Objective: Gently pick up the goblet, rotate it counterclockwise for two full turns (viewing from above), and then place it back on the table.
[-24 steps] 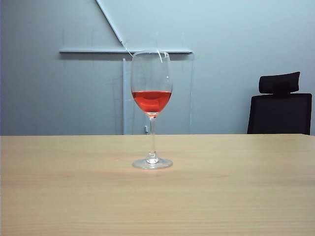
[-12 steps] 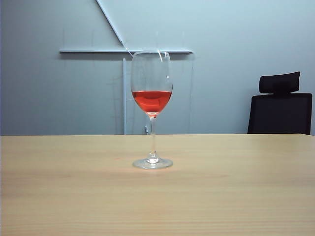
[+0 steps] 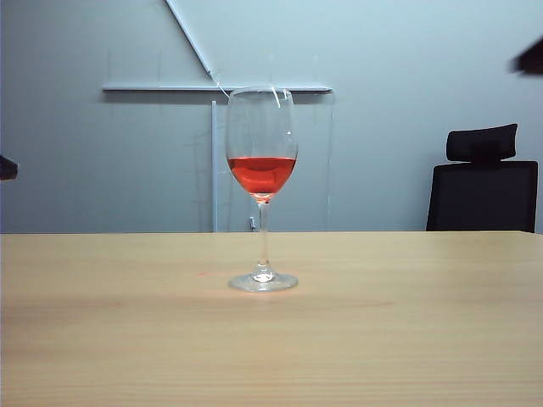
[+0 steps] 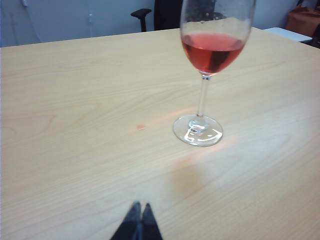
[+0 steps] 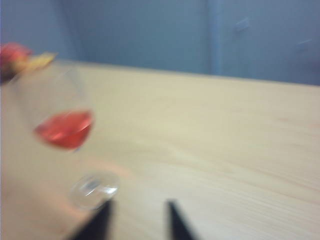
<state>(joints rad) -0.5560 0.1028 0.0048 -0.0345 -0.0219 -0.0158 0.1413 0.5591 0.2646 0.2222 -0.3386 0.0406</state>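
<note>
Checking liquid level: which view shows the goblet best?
The exterior view: the goblet stands whole, sharp and upright on the table. The left wrist view crops its rim; the right wrist view blurs it.

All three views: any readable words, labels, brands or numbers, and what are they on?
None.
Goblet: clear glass, no marking visible.
Table: bare wood grain, no print.
Back wall and chair: no readable sign.
Right wrist view is blurred, so nothing could be read there anyway.
</note>
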